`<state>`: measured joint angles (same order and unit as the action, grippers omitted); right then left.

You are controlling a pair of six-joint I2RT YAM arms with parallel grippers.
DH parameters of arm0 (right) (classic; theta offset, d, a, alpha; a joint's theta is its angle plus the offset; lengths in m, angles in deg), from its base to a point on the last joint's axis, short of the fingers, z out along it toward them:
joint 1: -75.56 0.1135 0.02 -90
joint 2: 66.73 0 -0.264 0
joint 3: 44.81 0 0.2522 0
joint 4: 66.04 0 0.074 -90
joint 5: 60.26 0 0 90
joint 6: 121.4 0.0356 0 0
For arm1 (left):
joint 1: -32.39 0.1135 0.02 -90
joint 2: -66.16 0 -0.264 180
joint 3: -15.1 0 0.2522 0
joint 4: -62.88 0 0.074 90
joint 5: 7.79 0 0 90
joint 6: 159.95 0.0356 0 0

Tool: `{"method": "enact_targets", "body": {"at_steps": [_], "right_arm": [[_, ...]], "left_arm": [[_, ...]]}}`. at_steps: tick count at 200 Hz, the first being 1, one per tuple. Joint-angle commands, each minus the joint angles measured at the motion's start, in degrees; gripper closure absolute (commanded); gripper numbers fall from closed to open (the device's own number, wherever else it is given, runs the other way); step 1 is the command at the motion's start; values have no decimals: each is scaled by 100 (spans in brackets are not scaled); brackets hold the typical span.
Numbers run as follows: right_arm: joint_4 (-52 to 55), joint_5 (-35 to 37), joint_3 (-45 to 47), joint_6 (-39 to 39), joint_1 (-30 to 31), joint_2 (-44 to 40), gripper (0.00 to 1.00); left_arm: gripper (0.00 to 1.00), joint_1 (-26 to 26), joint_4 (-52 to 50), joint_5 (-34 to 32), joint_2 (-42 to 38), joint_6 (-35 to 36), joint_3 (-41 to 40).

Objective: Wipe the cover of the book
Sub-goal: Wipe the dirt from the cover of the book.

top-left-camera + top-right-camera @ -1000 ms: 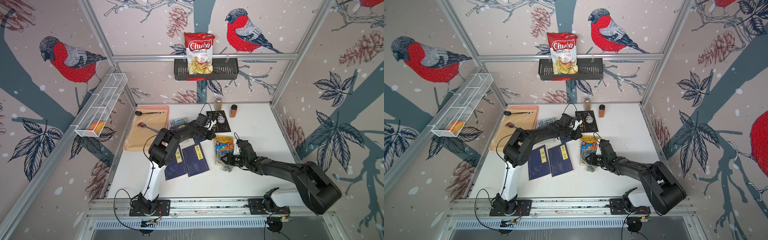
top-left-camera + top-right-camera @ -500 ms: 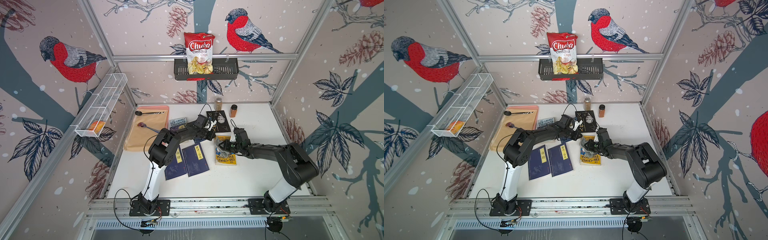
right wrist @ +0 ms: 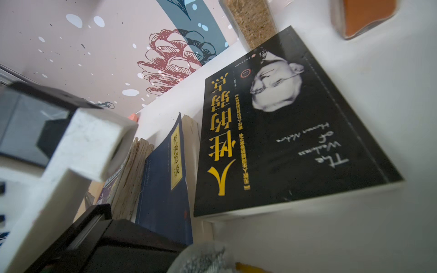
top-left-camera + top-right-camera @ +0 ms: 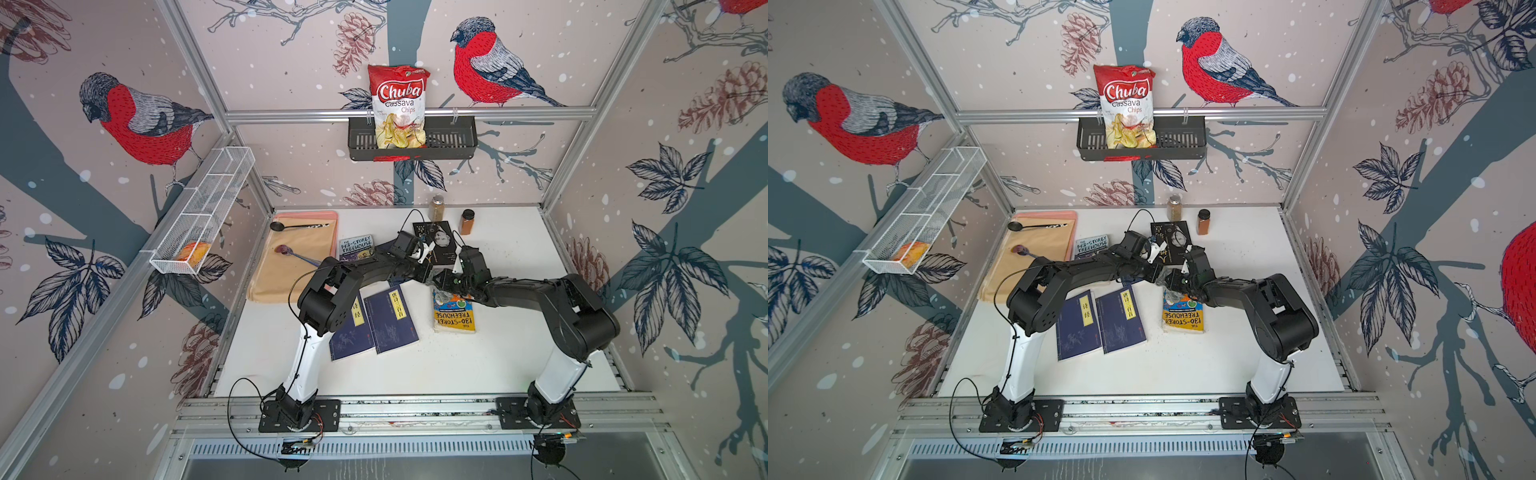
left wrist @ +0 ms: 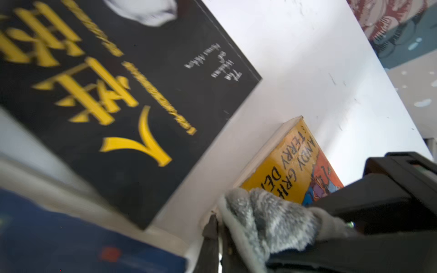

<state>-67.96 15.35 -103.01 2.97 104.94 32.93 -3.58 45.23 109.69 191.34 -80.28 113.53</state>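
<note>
Yellow book [image 4: 454, 318] lies flat on the white table [image 4: 498, 365], its far end under the grey cloth [image 5: 267, 219] pinched by the right gripper [image 4: 445, 286], while the left gripper [image 5: 214, 228], jaws together, sits just beside that cloth.

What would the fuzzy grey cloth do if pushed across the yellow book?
Probably floppy: the fuzzy grey cloth looks bunched and folded. Its thick pile seems soft and light, likely dragging, not slipping, on the yellow book.
</note>
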Motion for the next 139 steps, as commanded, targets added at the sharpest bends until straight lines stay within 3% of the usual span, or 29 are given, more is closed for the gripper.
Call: {"method": "enact_targets", "body": {"at_steps": [1, 37, 87, 115, 139], "right_arm": [[1390, 584, 432, 26, 283, -258, 96], [1509, 752, 1297, 514, 837, -996, 96], [2000, 716, 1926, 769, 976, -2145, 95], [1842, 624, 2044, 743, 951, -2234, 94], [1350, 473, 1979, 681, 553, -1811, 94]], "left_arm": [[100, -29, -332, 206, -5, -26, -40], [100, -33, -331, 171, -12, -43, -47], [100, -32, -361, 126, 6, -48, -20], [100, -33, -346, 164, 8, -49, -29], [100, -33, -311, 197, -7, -54, -98]]}}
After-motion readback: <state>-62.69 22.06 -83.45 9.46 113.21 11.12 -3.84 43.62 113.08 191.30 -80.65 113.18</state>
